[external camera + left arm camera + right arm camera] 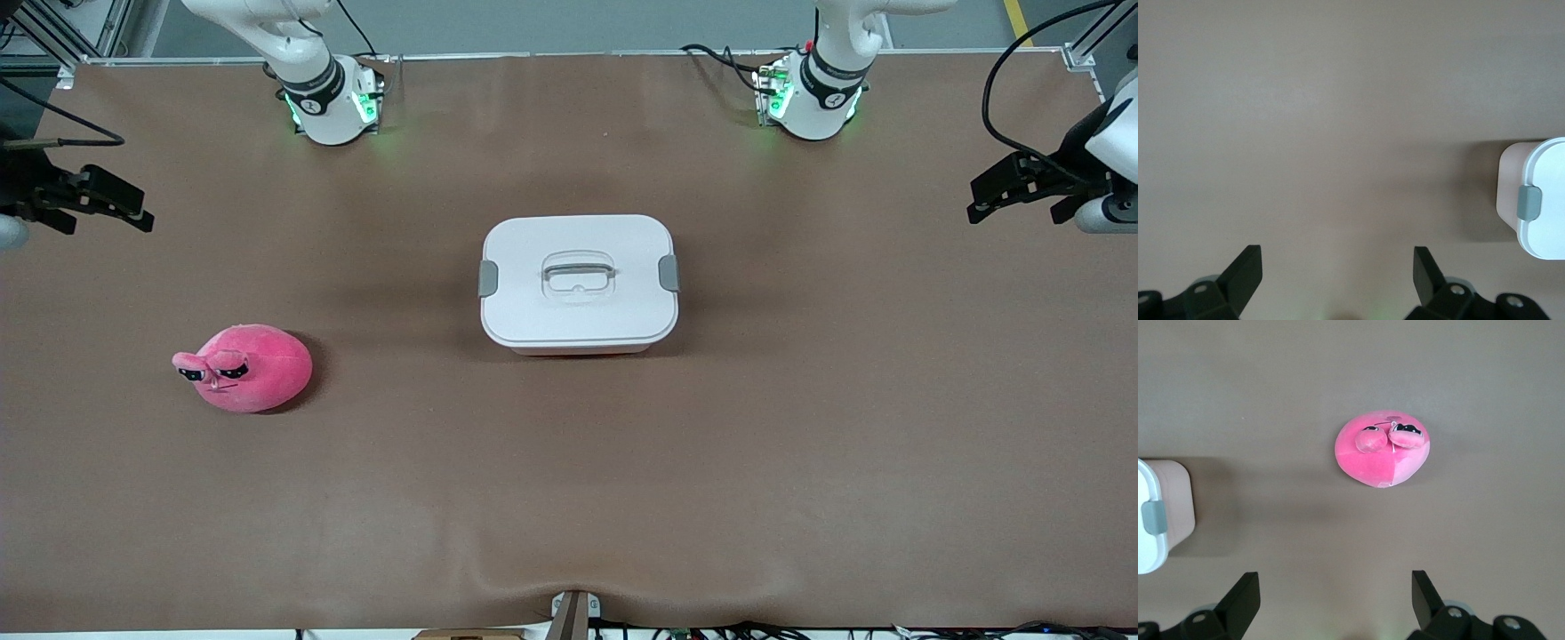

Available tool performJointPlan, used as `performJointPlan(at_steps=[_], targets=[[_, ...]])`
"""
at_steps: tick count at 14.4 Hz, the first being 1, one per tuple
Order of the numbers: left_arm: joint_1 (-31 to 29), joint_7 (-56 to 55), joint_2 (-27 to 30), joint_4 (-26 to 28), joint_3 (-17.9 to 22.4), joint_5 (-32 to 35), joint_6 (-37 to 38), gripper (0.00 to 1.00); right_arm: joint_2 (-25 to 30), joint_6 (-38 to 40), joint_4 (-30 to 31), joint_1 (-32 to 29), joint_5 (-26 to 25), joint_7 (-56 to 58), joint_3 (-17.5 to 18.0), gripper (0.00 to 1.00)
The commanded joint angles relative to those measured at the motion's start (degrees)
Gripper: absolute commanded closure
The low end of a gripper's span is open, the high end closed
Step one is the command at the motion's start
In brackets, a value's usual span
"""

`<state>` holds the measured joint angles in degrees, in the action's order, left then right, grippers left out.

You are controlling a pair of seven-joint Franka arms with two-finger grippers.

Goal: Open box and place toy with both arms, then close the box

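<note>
The box stands in the middle of the brown table, its white lid on, with a grey clip at each end and a recessed handle on top. The pink plush toy lies toward the right arm's end, nearer the front camera than the box. My left gripper hangs open and empty over the table at its own end; its wrist view shows one end of the box. My right gripper hangs open and empty over its end; its wrist view shows the toy and a box corner.
The two arm bases with green lights stand along the table's back edge. A small bracket and cables sit at the front edge. The brown mat is slightly wrinkled near that edge.
</note>
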<state>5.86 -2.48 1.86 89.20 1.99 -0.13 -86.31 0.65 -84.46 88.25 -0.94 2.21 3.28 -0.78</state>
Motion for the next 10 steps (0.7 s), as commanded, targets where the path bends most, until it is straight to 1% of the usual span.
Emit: performJointPlan(at_steps=[1, 5, 10], targets=[[0.20, 0.03, -0.36, -0.69, 0.48, -1.10, 0.97, 0.00, 0.66, 0.17, 0.70, -0.82, 0.34, 2.17, 0.16, 0.00], [0.03, 1.69, -1.50, -1.92, 1.00, -1.18, 0.88, 0.00, 0.75, 0.44, 0.70, -0.64, 0.61, 1.99, 0.16, 0.00], [0.03, 0.20, -4.84, -4.29, 2.32, -0.66, 0.62, 0.00, 0.75, 0.53, 0.70, -0.64, 0.70, 1.99, 0.25, 0.00]])
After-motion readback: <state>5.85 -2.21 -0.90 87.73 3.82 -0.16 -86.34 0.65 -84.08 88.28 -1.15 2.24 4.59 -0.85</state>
